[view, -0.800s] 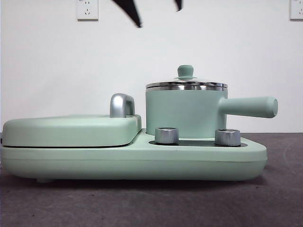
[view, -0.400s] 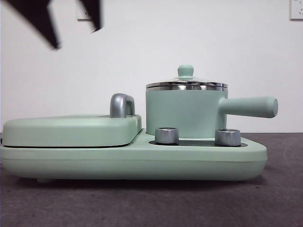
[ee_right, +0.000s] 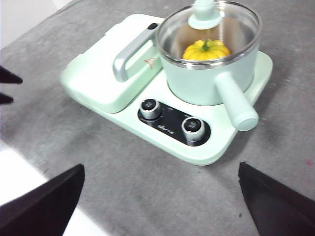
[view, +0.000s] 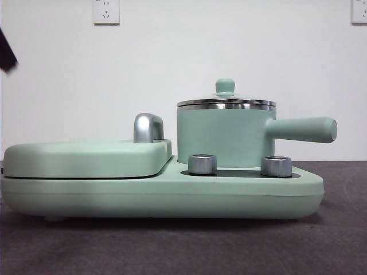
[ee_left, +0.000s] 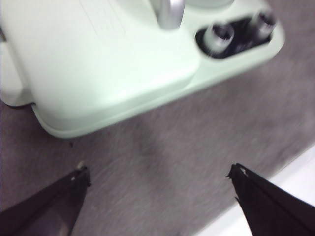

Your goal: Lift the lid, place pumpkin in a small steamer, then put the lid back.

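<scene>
The small steamer [view: 223, 137] stands on the right side of the mint-green cooker, its long handle pointing right. The lid [view: 225, 103] sits on its rim. In the right wrist view the pumpkin [ee_right: 206, 50] shows through the lid [ee_right: 209, 14], lying inside the steamer [ee_right: 206, 83]. My left gripper [ee_left: 157, 169] is open and empty, above the grey table in front of the cooker's flat side. Only its black tip [view: 7, 51] shows at the front view's left edge. My right gripper [ee_right: 161, 166] is open and empty, held well back from the cooker.
The wide flat mint-green cover [view: 86, 157] with a chrome handle [view: 148, 127] fills the cooker's left half. Two steel dials [view: 202, 164] [view: 276, 165] sit in front of the steamer. The table's white edge [ee_right: 29, 182] lies near both grippers.
The black gripper has swung from the top middle of the front view to its left edge, almost out of sight. The steamer and lid have not moved.
</scene>
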`<control>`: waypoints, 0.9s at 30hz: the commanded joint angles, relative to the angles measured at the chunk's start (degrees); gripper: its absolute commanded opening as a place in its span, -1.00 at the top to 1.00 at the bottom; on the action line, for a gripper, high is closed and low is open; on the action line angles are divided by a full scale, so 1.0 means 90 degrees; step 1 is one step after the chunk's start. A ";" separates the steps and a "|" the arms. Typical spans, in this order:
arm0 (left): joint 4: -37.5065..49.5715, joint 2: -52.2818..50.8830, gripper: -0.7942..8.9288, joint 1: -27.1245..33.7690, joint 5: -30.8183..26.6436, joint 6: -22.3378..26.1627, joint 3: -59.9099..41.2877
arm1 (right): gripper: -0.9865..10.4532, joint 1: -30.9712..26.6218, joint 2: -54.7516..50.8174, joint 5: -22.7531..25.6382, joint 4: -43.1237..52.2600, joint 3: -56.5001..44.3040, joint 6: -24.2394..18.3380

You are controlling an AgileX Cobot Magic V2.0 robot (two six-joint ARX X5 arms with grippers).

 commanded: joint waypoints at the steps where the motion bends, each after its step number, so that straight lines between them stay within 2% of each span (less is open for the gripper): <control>1: 0.0148 -0.0486 -0.12 -0.0044 -0.0044 -0.0294 0.0005 | -0.04 0.0039 0.0029 -0.0121 0.0129 0.0027 -0.0134; 3: 0.0172 -0.0726 -0.10 -0.0041 -0.0044 -0.0294 0.0007 | -0.01 0.0039 0.0029 -0.0238 0.0204 -0.0002 -0.0134; 4: 0.0177 -0.0826 0.03 -0.0044 -0.0044 -0.0291 0.0007 | 0.12 0.0039 0.0029 -0.0243 0.0202 -0.0007 -0.0131; 5: 0.0168 -0.0901 0.37 -0.0044 -0.0044 -0.0289 0.0007 | 0.42 0.0039 0.0029 -0.0272 0.0177 -0.0007 -0.0134; 6: 0.0151 -0.0947 0.78 -0.0044 -0.0044 -0.0291 0.0007 | 0.80 0.0039 0.0029 -0.0284 0.0163 -0.0007 -0.0134; 7: 0.0143 -0.0991 0.78 -0.0044 -0.0044 -0.0316 0.0007 | 0.76 0.0039 0.0029 -0.0313 0.0160 -0.0007 -0.0136; 9: 0.0146 -0.1008 0.81 -0.0044 -0.0041 -0.0316 0.0007 | 0.81 0.0039 0.0029 -0.0389 0.0155 -0.0007 -0.0129; 23: 0.0204 -0.1018 0.81 -0.0041 -0.0041 -0.0306 0.0007 | 0.80 0.0039 0.0022 -0.0376 0.0202 -0.0005 -0.0029; 27: 0.0498 -0.1460 0.81 0.0321 -0.0024 -0.0287 -0.0267 | 0.80 0.0039 0.0022 -0.0379 0.0202 -0.0005 -0.0029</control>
